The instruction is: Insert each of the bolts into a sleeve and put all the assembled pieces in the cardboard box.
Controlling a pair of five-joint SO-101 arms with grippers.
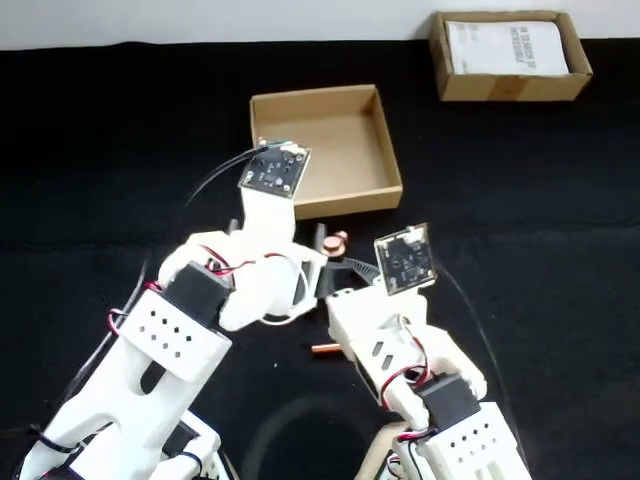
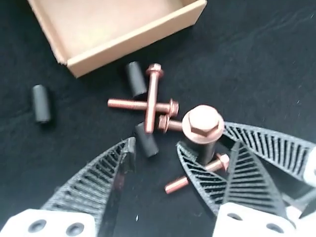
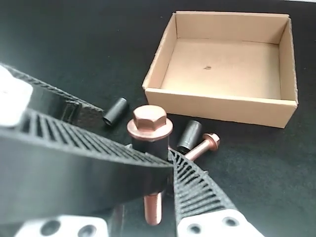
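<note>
**Carry the seated bolt over the near wall**

Judge the step as delivery. Find the right gripper [image 3: 155, 165] closed on a black sleeve [image 3: 148, 144] with a copper bolt [image 3: 148, 121] seated in it, head up and thread poking out below, just near of the cardboard box [image 3: 217, 106].

Lift first, high enough for that thread to pass the near wall. Then travel farther in, over the box floor, before letting go. Hold the assembly upright throughout, lest the bolt slide out. Mind the left gripper [image 2: 165, 148], spread open and holding nothing, close beside the held sleeve. Steer clear of its fingers [image 2: 98, 187] or expect a knock. Release low to avoid a bounce.

Count no assembly in the cardboard box so far: just a bare floor with one dark speck. Spot a second box [image 1: 510, 88] at the far right, holding a printed sheet [image 1: 505, 45]. Leave for later the loose bolts [image 2: 153, 96] and loose sleeves [image 2: 42, 102] lying on the black table [image 1: 100, 130], near of the box wall.
</note>
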